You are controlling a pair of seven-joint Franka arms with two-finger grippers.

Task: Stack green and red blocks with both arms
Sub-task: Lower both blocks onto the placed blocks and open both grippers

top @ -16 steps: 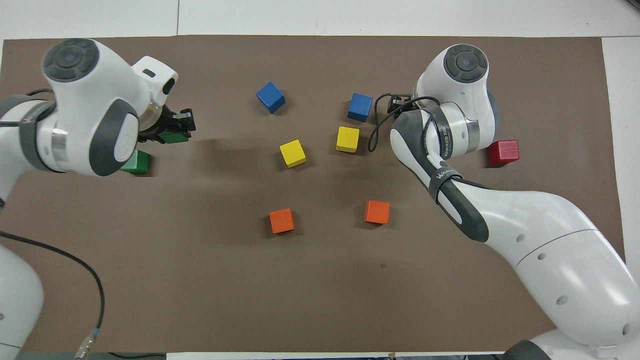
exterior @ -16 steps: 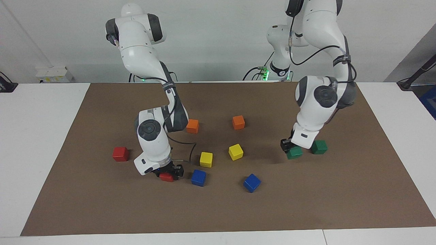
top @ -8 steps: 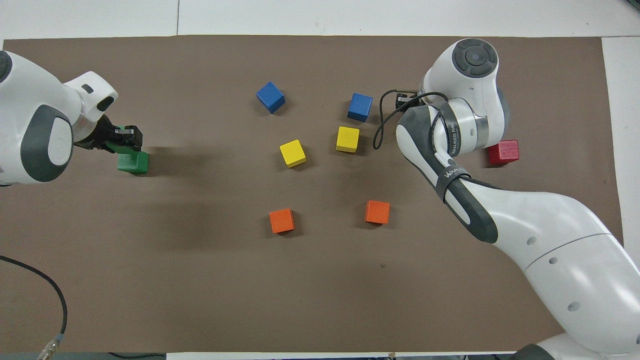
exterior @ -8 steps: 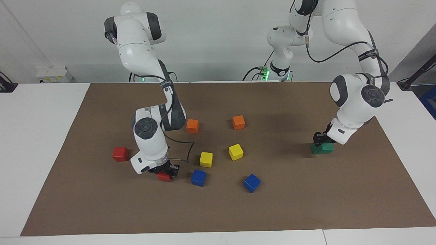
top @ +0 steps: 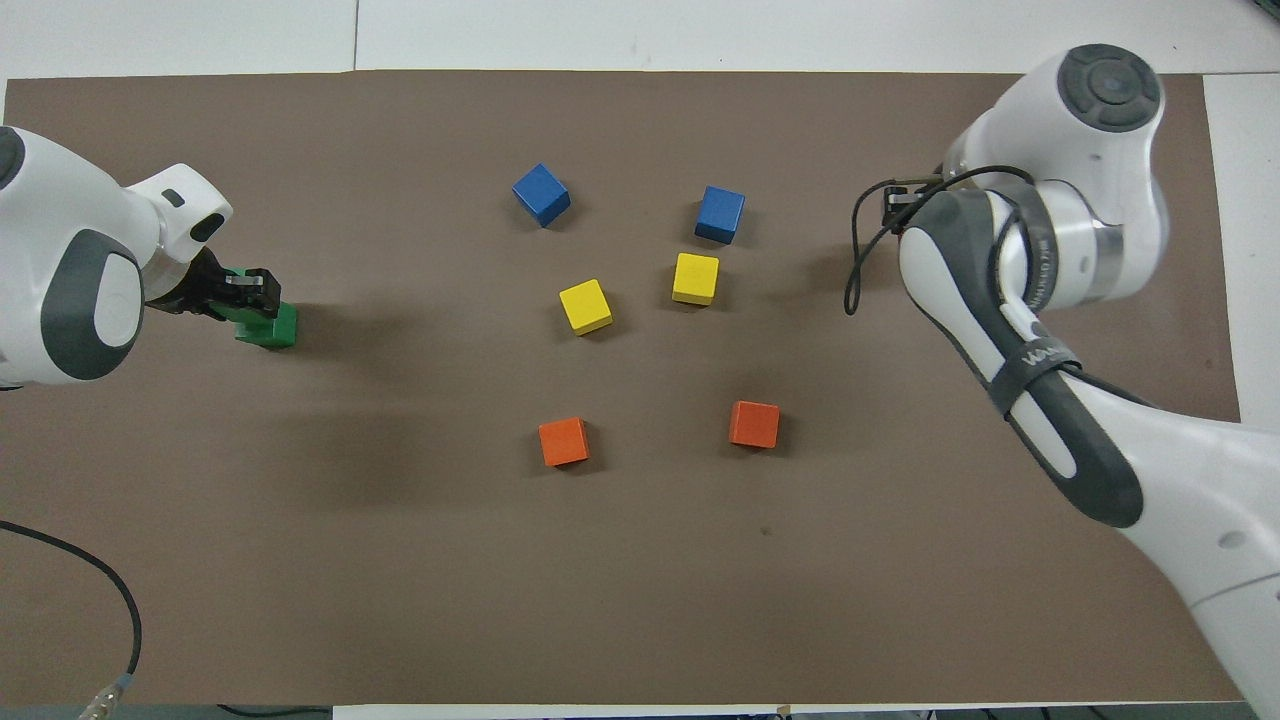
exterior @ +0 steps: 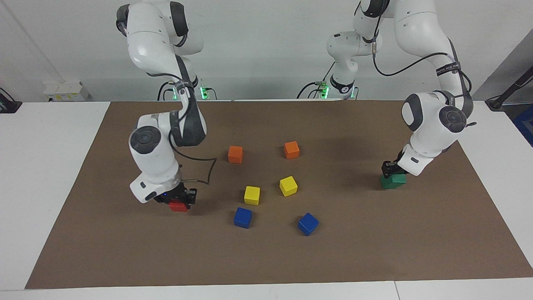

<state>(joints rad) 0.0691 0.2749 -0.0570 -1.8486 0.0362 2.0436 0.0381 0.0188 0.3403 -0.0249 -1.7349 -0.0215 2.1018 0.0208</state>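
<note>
Two green blocks [exterior: 392, 181] look stacked under the left end effector [exterior: 390, 169], grip unclear; right end effector [exterior: 178, 199] holds a red block [exterior: 178, 206], unstacked.

Left hand [top: 240, 297] at the green blocks [top: 268, 325], seemingly stacked.

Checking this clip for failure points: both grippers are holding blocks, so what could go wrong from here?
1. The left gripper holds the upper green block at the lower green block. The two look offset, so on release it may tip off.
2. The right gripper carries a red block low over the mat. The right arm hides the second red block in both views, so it might be knocked or missed.
</note>
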